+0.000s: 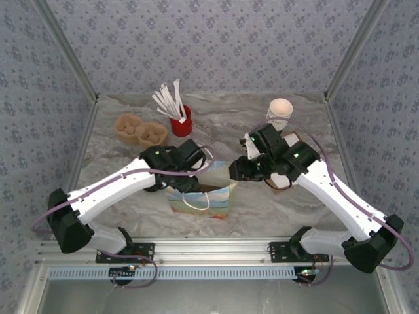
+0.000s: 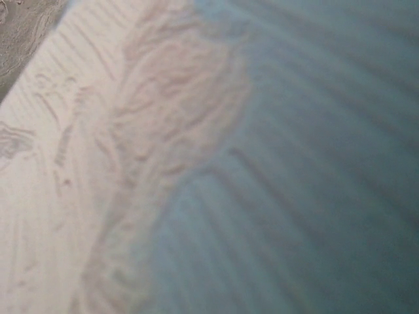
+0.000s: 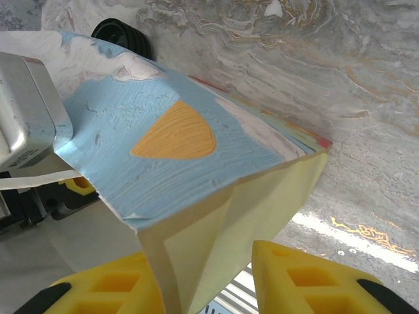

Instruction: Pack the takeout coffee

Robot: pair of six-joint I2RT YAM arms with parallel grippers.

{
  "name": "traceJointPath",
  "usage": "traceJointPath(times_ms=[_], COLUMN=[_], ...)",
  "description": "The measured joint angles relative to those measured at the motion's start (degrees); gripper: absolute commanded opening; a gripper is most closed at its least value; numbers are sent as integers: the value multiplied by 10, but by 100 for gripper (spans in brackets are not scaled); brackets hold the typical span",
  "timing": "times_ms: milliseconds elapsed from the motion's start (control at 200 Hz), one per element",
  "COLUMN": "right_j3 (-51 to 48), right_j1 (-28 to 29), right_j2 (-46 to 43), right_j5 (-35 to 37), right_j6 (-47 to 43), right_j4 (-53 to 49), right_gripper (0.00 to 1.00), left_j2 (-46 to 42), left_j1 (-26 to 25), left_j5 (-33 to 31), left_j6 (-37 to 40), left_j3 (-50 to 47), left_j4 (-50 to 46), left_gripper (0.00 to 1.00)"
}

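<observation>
- Marble table (image 1: 262,209), gift bag (image 1: 203,196) between grippers
- Right gripper (image 3: 203,275) fingers apart astride the bag's fold; left gripper (image 1: 178,175): cannot tell
- Takeout coffee (image 3: 121,34): seemingly the pale-topped white cup beyond right gripper, past the bag
- Likely opening bag; next, fetch it

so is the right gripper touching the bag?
Touching. Right wrist view: the bag's corner fold sits between the right gripper's fingers and lies against one finger.
</observation>
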Motion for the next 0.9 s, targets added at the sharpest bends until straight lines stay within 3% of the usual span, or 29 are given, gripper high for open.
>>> traceJointPath(times_ms=[680, 899], right_j3=[0, 0], right_j1=[0, 2], right_j2=[0, 0], right_j5=[0, 2], right_j6=[0, 0], right_j4=[0, 0], right_gripper=[40, 41], left_j2=[-19, -24], left_j1=[3, 3], left_j5=[19, 17], left_j6=[-12, -17], left_j3=[-31, -28], left_j4=[35, 31], left_gripper=[64, 80])
